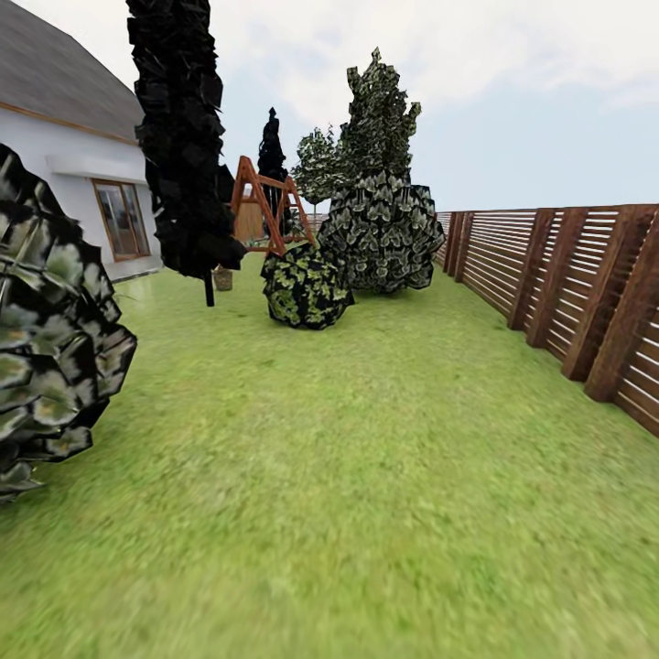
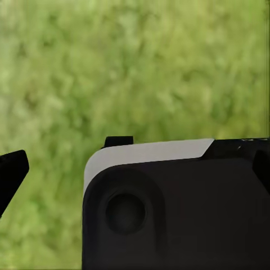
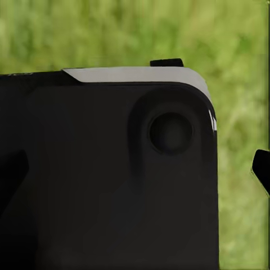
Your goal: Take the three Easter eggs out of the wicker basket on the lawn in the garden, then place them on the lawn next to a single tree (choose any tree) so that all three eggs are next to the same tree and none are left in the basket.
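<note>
Grass (image 1: 366, 476) underfoot, fence (image 1: 567, 284) on the right, black tree (image 1: 181, 137) w/ a small basket-like thing (image 1: 222, 278) by its foot, prob. the basket. No eggs moved yet, robot's en route. Pincers: both spread.

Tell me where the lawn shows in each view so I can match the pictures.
Head view: the lawn covers the lower half, from the fence to the house.
Left wrist view: the lawn lies behind a dark robot part.
Right wrist view: the same, grass behind it.
Shared landmark: the mottled grass.
</note>
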